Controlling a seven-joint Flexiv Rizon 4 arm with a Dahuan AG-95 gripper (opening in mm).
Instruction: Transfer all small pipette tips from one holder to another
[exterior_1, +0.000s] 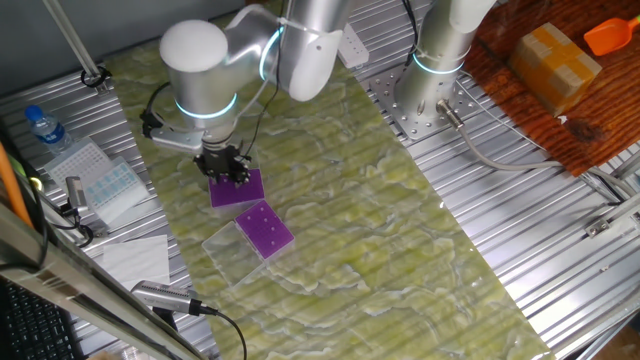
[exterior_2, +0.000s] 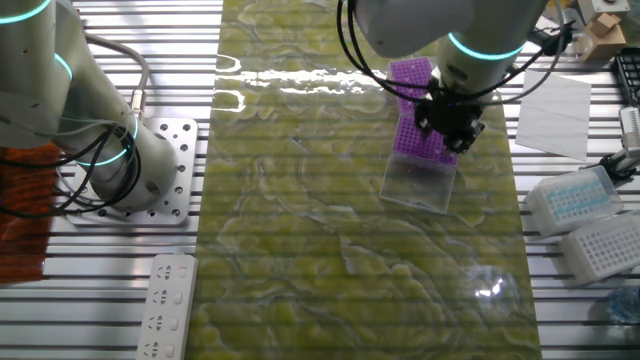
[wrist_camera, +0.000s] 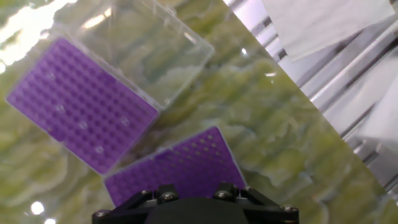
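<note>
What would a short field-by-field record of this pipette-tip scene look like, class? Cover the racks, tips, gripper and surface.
Racks: two purple racks side by side, near rack under the hand, far rack with an open clear lid
Small pipette tips: a few pale specks in the far rack; number unclear
Gripper: gripper low over the near rack; fingers partly open
Surface: green patterned mat on a ribbed metal table
Nearby: white tip boxes beside the mat
</note>
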